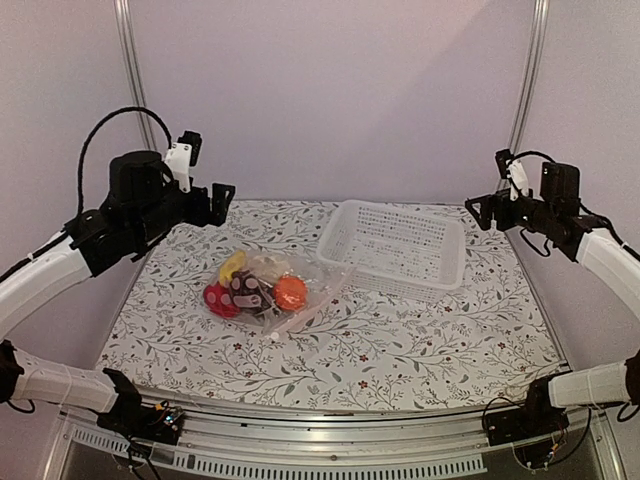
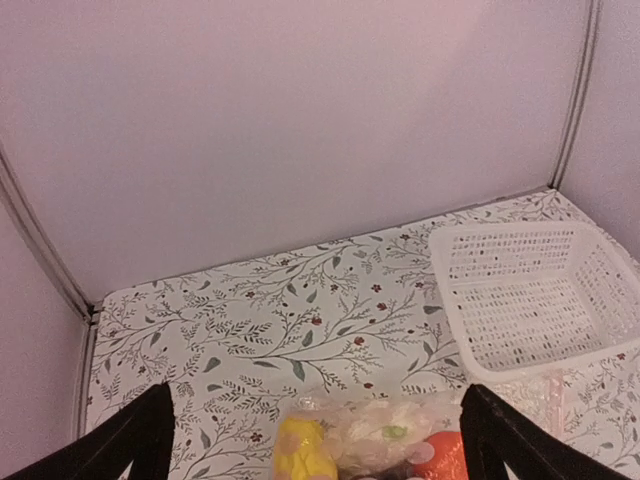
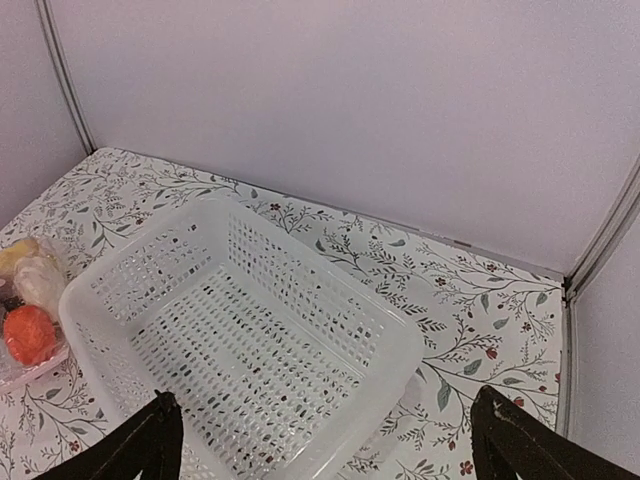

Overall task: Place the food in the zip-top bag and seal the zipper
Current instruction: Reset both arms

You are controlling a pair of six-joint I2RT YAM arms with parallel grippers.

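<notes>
**Below the left jaws: filled zip-top bag (image 1: 262,300) on table (image 1: 420,345)**

Bag lies beneath and ahead of left gripper (image 1: 222,197), food (image 1: 290,292) inside. Right gripper (image 1: 478,212) looks down on the basket (image 1: 440,278). Both sets of jaws spread, empty. Film looks light, soft, slippery; likely best pinched at the stiffer zipper (image 1: 305,315). Seal state unclear.

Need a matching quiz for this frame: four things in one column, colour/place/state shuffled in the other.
1. basket
2. bag
3. round fruit
4. left gripper

A. orange, inside the bag
B. open, raised in the air
C. white, empty
D. clear, lying left of the basket

Pairs: 1-C, 2-D, 3-A, 4-B
</notes>
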